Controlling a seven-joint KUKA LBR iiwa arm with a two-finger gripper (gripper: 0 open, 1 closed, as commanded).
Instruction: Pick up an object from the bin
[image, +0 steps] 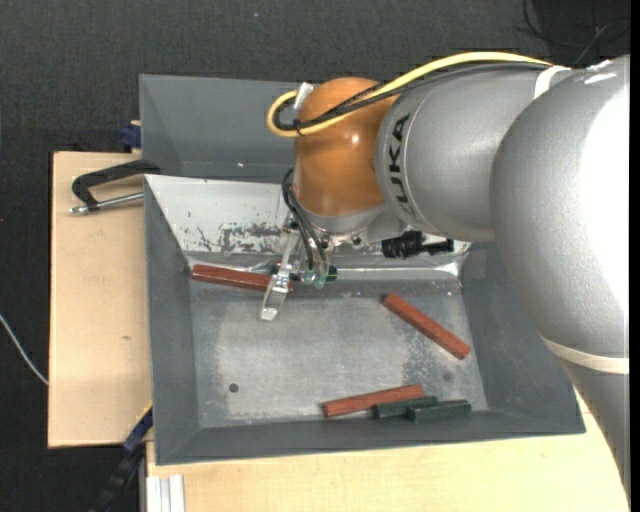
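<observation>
Closest to us, by the front wall of the grey metal bin (168, 340), three thin flat sticks lie in a row and overlap a little. The front red-brown stick (372, 402) is on the left and tilts up a bit at its right end. Two dark green sticks lie just to its right, the first one touching it. I cannot tell what the sticks are made of.

A little further in, on the left of the bare floor, there is one small dark dot (233, 389), well apart from everything else.

Further in again, on the right side, the slanted red-brown stick (426, 325) lies by itself. Its high end points to the back and its low end points to the front right.

Further back, on the left, the long red-brown stick (229, 277) lies flat along the foot of the scratched back wall. The silver gripper (272, 300) hangs down at the right end of this stick, touching it or just beside it. I cannot tell if the gripper is apart, together, or clamped on the stick.

Above the gripper sits the round orange cover (335, 165) on the wrist. A yellow cable (430, 72) loops over it. The big grey arm (540, 170) comes in from the right.
</observation>
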